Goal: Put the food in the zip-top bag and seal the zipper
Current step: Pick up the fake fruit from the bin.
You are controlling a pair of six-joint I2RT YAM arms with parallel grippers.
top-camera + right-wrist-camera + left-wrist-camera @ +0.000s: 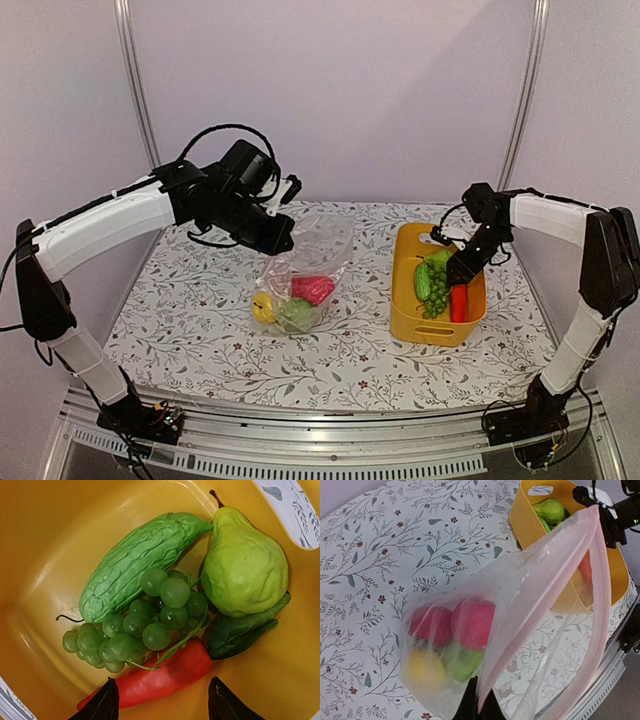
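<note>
Floral-cloth table (200, 330): left gripper (477, 706) pinched shut on zip-top bag (318, 248) mouth, holding it open, with red, yellow and green round pieces (470, 622) inside. Right gripper (162, 700) down in yellow basket (50, 555), jaws apart astride red pepper (160, 675), no grip yet. Grape bunch (145, 625), cucumber (135, 555), pear (245, 570) also left; zipper (604, 580) unsealed. Roughly half done.
</note>
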